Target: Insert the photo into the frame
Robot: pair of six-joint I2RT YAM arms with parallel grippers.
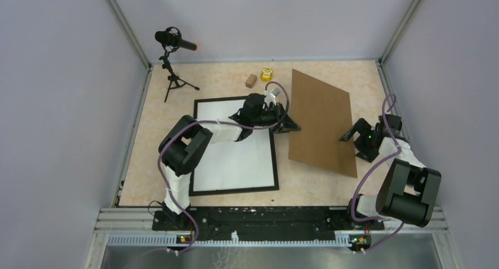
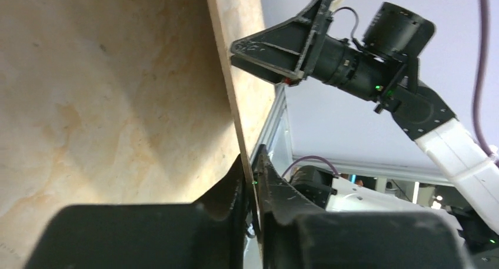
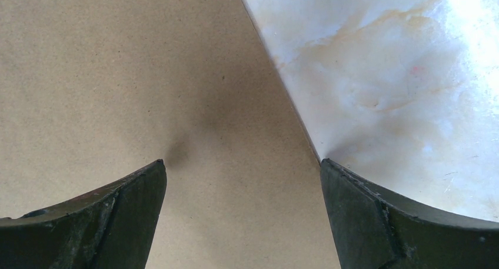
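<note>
On the pale marbled counter (image 1: pixel 176 92) we found the thin black rectangular picture frame (image 1: pixel 235 190) lying flat on the left half. The large white-backed photo (image 1: pixel 235 163) was already inside it, plain side up. Just beside it, to the right, was the brown cardboard backing board (image 1: pixel 322 122). We judged the step in hand to be lifting that board and laying it over the photo.

The left gripper (image 2: pixel 251 154) was pinched down to a narrow slit on the board's thin left edge. The right gripper (image 3: pixel 242 162) stood wide open, holding nothing, straddling the opposite edge. We had already lifted the board's left side, and would carry it high enough to clear the frame's rim. The left arm lay across the photo's far corner, in the board's way.

At the far edge stood a black microphone on a tripod (image 1: pixel 175 42), a small brown block (image 1: pixel 251 80) and a little yellow object (image 1: pixel 267 75), all well clear of the work.
</note>
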